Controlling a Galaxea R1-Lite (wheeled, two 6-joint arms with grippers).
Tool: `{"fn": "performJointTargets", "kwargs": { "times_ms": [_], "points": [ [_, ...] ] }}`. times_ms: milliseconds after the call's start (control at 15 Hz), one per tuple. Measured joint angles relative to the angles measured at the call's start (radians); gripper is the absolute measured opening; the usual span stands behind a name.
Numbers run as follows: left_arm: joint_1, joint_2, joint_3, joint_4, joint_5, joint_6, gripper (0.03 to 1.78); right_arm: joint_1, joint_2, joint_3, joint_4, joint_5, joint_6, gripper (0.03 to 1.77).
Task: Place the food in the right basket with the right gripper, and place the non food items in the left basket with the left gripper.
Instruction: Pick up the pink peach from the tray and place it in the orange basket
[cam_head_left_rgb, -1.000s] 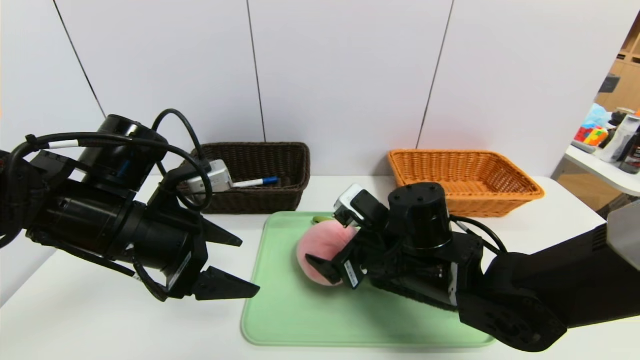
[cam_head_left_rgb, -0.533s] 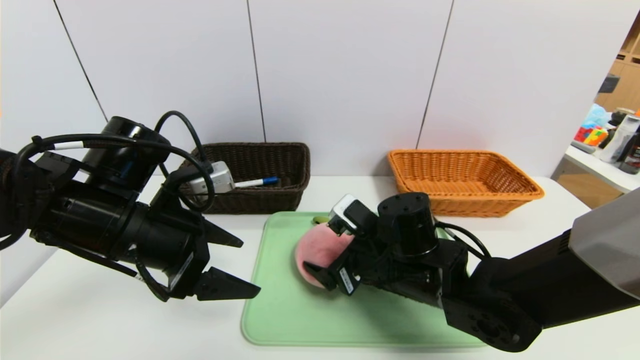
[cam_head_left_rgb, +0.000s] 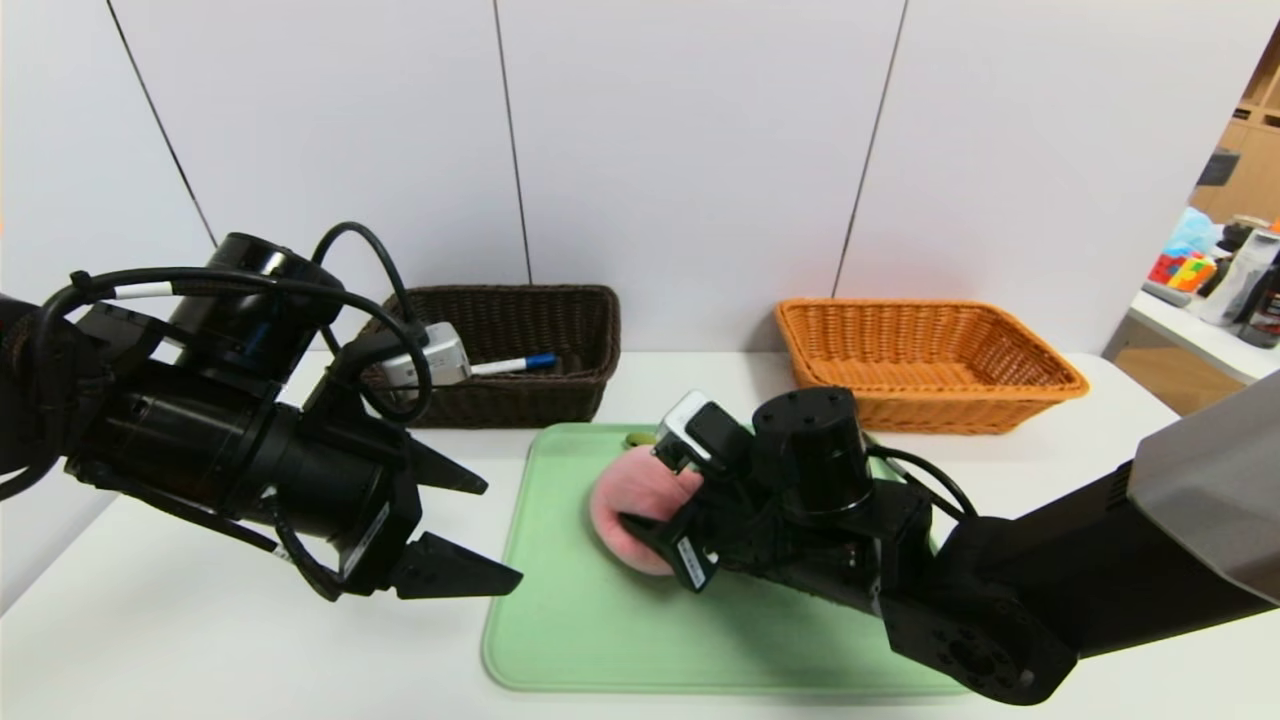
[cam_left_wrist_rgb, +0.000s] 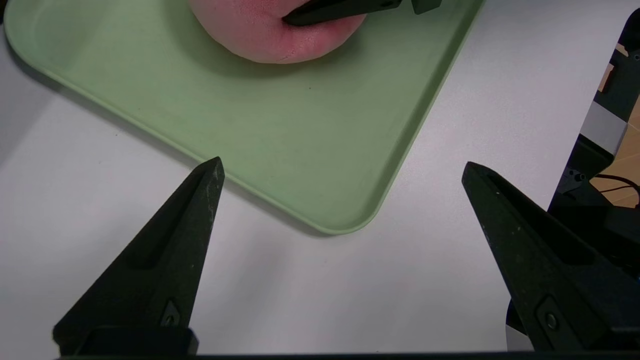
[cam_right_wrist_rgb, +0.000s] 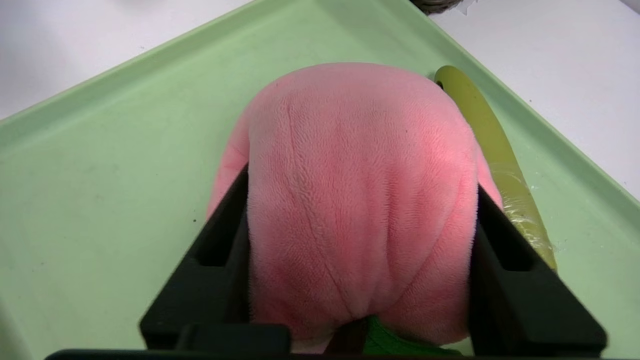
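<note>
Grasp step on the food. Right hand (cam_head_left_rgb: 645, 510) down on the green tray (cam_head_left_rgb: 600, 640), pinching the pink plush peach (cam_head_left_rgb: 615, 490) from both sides, plush bulging between the two black fingers. Peach apparently not yet lifted, sitting near the tray's far left part. Left hand (cam_head_left_rgb: 500, 533) parked above the table (cam_head_left_rgb: 200, 650) off the tray's left edge, spread wide and holding nothing.

Next, by judgement: lift straight up until clear of the tray, carry back and to the right over the orange basket (cam_head_left_rgb: 930, 410), lower inside the rim, then let go. Soft plush, so worth keeping the squeeze firm to avoid a slip during the swing. Basket well apart from the peach, at the table's far right.

Seen only from the head: both baskets, and a white marker with a blue cap (cam_head_left_rgb: 510, 365) already lying in the dark brown basket (cam_head_left_rgb: 520, 405). Brush on the tray mostly hidden beneath the right arm.

Seen only from the right wrist: both fingers sunk into the peach's flanks, a green leaf (cam_right_wrist_rgb: 385, 345) tucked underneath near the palm, and a yellowish-green strip (cam_right_wrist_rgb: 495, 150) lying just beside the peach, of uncertain kind.

Seen only from the left wrist: one right fingertip dented into the plush, and the green tray's corner between the left hand's pointed tips.
</note>
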Motion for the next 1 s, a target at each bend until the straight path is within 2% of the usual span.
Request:
{"fn": "performJointTargets", "kwargs": {
  "times_ms": [267, 533, 733, 1000],
  "points": [
    [0.0, 0.0, -0.002, 0.0, 0.0, 0.001, 1.69, 0.001, -0.008, -0.003, -0.011, 0.001, 0.0, 0.79],
    [0.0, -0.002, -0.003, 0.0, 0.001, 0.001, 1.69, 0.0, -0.03, -0.013, -0.015, -0.019, 0.012, 0.79],
    [0.0, -0.004, -0.004, 0.0, 0.0, 0.001, 1.69, -0.001, -0.052, -0.034, -0.018, -0.031, 0.05, 0.79],
    [0.0, -0.009, -0.004, 0.0, -0.001, 0.001, 1.69, -0.049, -0.091, -0.086, -0.006, -0.063, 0.053, 0.79]
  ]
}}
